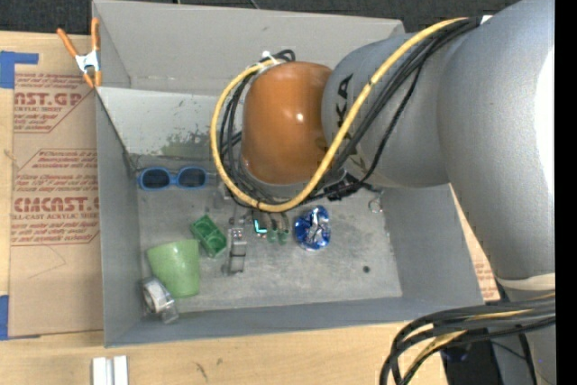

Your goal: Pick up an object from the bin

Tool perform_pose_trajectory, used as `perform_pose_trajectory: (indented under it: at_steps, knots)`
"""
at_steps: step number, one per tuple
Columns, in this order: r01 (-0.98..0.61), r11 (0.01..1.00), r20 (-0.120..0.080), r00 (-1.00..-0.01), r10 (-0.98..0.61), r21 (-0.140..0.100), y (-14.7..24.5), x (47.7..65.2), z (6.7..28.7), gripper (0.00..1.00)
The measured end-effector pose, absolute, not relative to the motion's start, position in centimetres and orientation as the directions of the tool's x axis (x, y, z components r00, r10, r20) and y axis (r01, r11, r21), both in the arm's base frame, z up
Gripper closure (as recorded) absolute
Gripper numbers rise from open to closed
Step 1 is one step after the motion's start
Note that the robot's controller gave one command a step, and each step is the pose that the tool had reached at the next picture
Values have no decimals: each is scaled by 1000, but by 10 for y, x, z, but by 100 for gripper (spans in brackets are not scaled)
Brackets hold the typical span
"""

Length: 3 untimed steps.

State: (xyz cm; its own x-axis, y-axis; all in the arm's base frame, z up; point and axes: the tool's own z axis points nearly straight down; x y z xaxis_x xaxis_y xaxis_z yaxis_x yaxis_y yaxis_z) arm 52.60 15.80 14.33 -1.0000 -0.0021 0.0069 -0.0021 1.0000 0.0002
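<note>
Under the orange wrist cover, my gripper (pixel 237 255) reaches down to the bin floor near the middle of the front half. A small dark green block (pixel 209 235) lies just to its left, close to it. A crumpled blue and white ball (pixel 312 228) sits to its right. A pale green cup (pixel 178 267) lies on its side further left, with a small silver roll (pixel 158 297) at its front end. Nothing shows held in the gripper.
Blue sunglasses (pixel 172 178) lie against the back left of the floor. The arm and its cables cover the bin's right and back part. A small dark speck (pixel 366 268) lies on the bare floor at the front right.
</note>
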Motion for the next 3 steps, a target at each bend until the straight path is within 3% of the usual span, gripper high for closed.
perform_pose_trajectory:
  at_steps: [1, 2, 3]
  knots:
    - [44, 999, 6, -999, 44, -1, 154, 536, 65, 0]
    - [44, 999, 0, -999, 44, 2, 154, 538, 69, 100]
    - [38, 999, -9, -999, 38, 5, 167, 538, 218, 100]
